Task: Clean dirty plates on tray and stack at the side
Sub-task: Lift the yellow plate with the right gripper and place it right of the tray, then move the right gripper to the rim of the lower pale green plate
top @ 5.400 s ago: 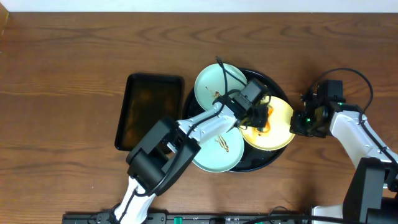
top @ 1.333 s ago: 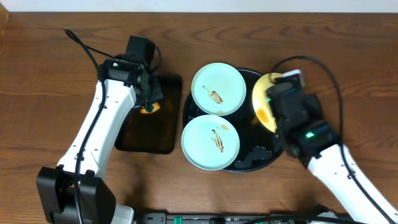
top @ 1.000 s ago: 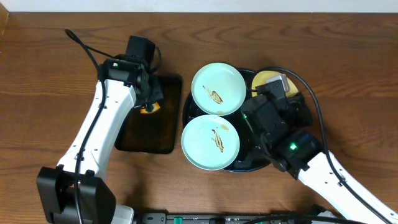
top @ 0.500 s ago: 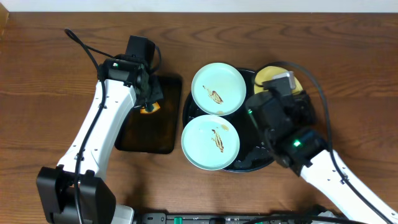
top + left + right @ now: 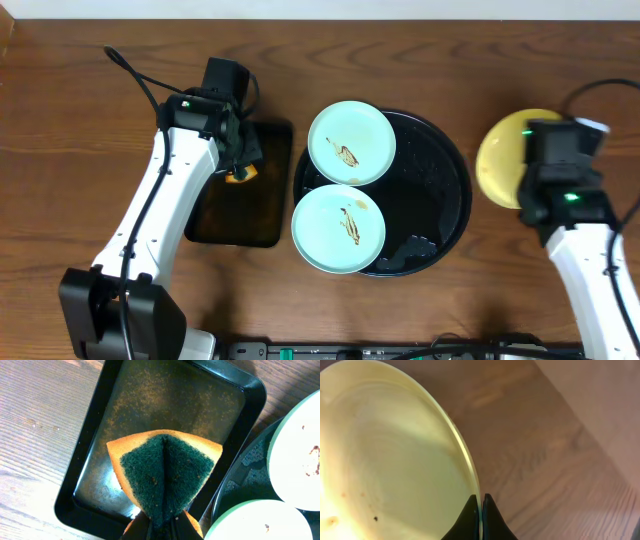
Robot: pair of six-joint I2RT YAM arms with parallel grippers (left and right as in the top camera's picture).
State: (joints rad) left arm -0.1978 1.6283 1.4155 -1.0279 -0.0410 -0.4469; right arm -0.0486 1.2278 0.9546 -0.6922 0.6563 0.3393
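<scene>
Two pale mint-blue plates with brown smears, one at the back (image 5: 351, 143) and one at the front (image 5: 338, 228), lie on the left half of the round black tray (image 5: 440, 190). My right gripper (image 5: 545, 195) is shut on the rim of the pale yellow plate (image 5: 506, 159), held over the table right of the tray. In the right wrist view the plate (image 5: 385, 460) fills the left side, its rim pinched between my fingers (image 5: 481, 510). My left gripper (image 5: 238, 160) is shut on a folded orange-and-green sponge (image 5: 165, 472) over the rectangular dark tray (image 5: 125, 415).
The rectangular dark tray (image 5: 215, 215) lies left of the round tray, nearly touching it. Bare wooden table surrounds both. The mint plates' edges show at the right of the left wrist view (image 5: 295, 450).
My right gripper has carried the yellow plate off the round tray to the right, over the bare table. The left arm and sponge have stayed over the rectangular tray.
</scene>
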